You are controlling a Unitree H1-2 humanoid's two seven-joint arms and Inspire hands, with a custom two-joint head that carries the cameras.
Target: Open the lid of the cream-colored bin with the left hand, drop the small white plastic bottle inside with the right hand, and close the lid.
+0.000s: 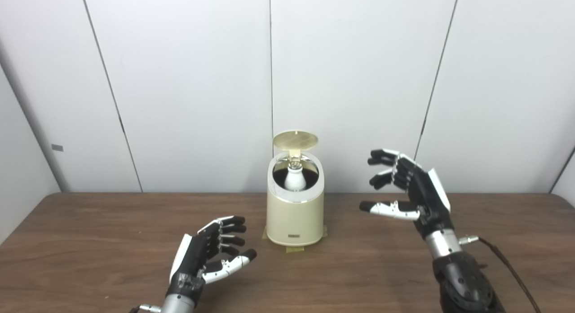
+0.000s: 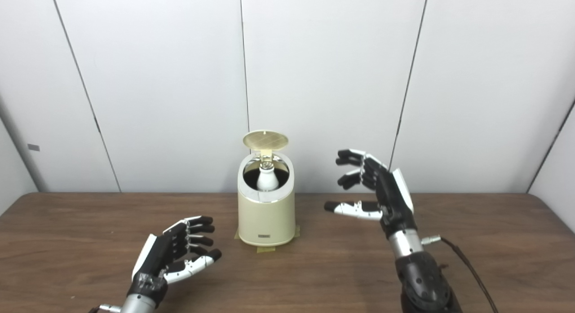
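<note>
Now the bottle (image 1: 295,179) sits inside the bin (image 1: 294,216), lid (image 1: 295,140) up.
Both hands, left (image 1: 207,254) lower left, right (image 1: 406,187) mid-right, are empty, fingers apart; closing the lid likely comes next.

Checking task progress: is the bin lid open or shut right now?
Open. The lid stands tipped up behind the cream-colored bin, and the small white plastic bottle shows inside the opening.

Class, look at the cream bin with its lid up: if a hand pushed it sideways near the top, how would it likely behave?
The cream bin is taller than wide, so a high push might tip it rather than slide it. Tape-like tabs at its base probably resist sliding. It looks like light plastic, and the upright lid seems hinged, so it may flap shut.
</note>
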